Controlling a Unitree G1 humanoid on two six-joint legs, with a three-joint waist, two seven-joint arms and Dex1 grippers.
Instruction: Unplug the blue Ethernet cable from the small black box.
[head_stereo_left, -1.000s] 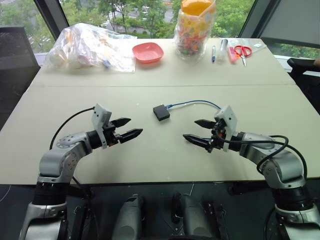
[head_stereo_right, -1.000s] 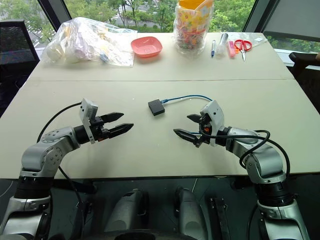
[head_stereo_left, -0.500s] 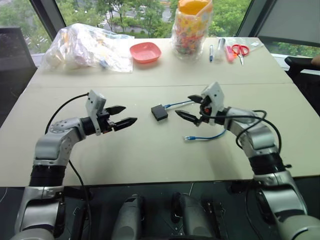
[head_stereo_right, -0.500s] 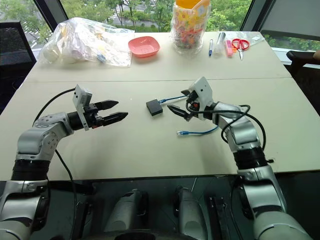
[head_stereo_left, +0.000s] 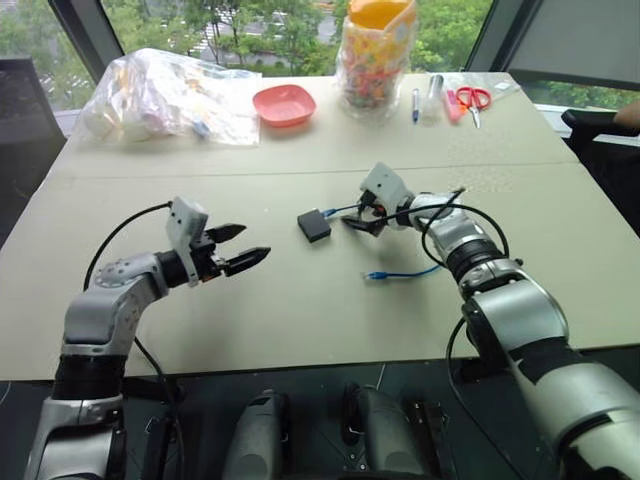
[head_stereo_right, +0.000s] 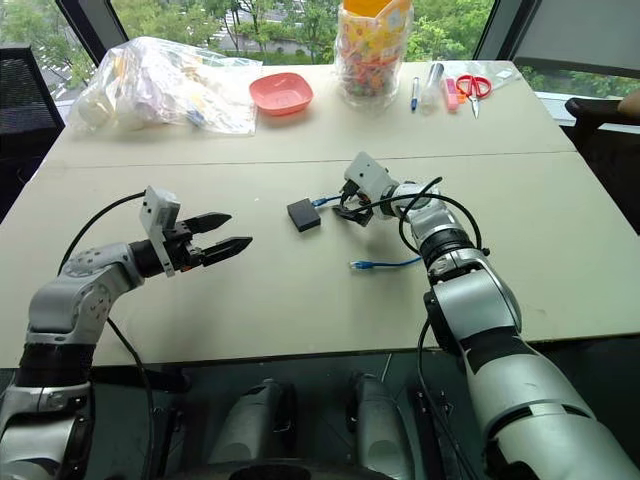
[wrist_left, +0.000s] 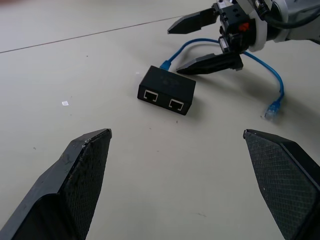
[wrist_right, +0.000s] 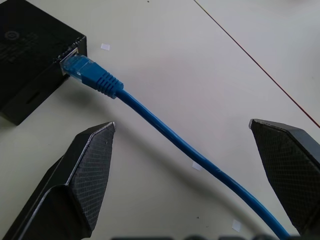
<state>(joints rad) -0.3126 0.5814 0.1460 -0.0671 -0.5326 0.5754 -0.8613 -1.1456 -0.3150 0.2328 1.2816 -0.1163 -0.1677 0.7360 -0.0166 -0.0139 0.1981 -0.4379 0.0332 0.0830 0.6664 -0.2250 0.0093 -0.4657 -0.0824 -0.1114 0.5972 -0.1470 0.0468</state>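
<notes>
Setting: beige worktop (head_stereo_left: 300, 320) by tall windows, greenery outside.
Box: small flat matte-black plastic box (head_stereo_left: 313, 225) near worktop centre, two empty sockets facing the left claw in the left wrist view.
Cable: thin light-blue Ethernet cable (wrist_right: 165, 131) plugged into the box's side at about 2 o'clock, then looping toward 4 o'clock to a loose plug lying on the worktop.
Right claw: right claw (head_stereo_left: 362, 218) released, fingers spread wide astride the cable just behind the plugged connector, gripping nothing.
Left claw: left claw (head_stereo_left: 240, 246) released, empty, hovering at 9 o'clock of the box, well apart.
Technique: close on the moulded boot, not the thin cord; pull straight along the socket line; likely brace the light box with the left claw.
Room: bare worktop all around the box; pink bowl (head_stereo_left: 284, 103), clear plastic bag (head_stereo_left: 165, 95) and red-handled scissors (head_stereo_left: 468, 99) far off at 12 o'clock, edges distant.
</notes>
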